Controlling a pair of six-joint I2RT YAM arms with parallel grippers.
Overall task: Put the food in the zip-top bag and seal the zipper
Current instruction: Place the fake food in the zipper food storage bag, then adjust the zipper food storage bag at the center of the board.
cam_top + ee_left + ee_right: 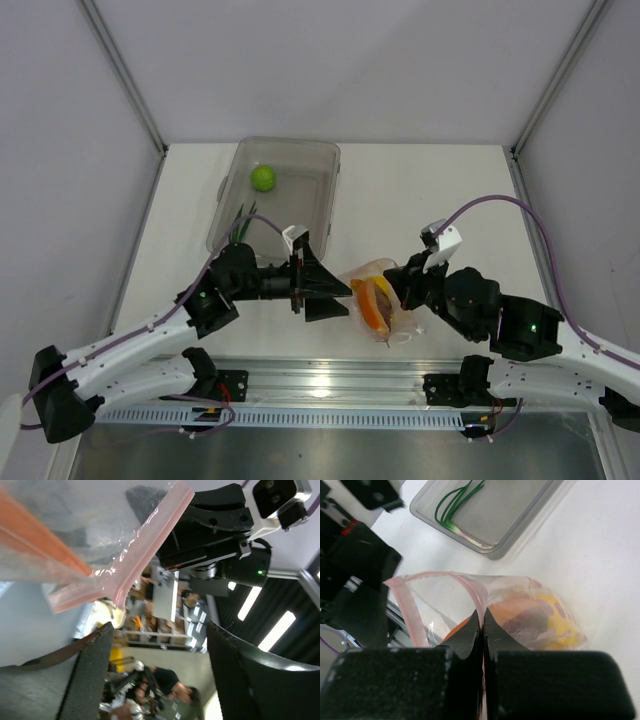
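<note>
Right wrist view first: the right gripper (483, 625) is pinched tight on the lip of the zip-top bag (520, 592), jaws closed flat on the plastic right at the pink zipper (405, 605). That pinch looks like an anchor, holding the mouth up so the contents stay in. And the contents are there: a yellow lemon (560, 625), an orange fruit (457, 629) and the dark-red slice (525, 617) sit behind the film.

Over to the left gripper (160, 630): jaws spread wide, nothing between them, the zipper strip just ahead of and above the fingertips. It faces the bag's mouth from the opposite side, so it could take the other lip.

Further out, the bag hangs above the white table (450, 200) between the two arms. Behind them, the clear bin (322, 160) holds a green lime (263, 178) and a green stalk (455, 505), so by my read loading isn't finished and the zipper stays unsealed for now.
</note>
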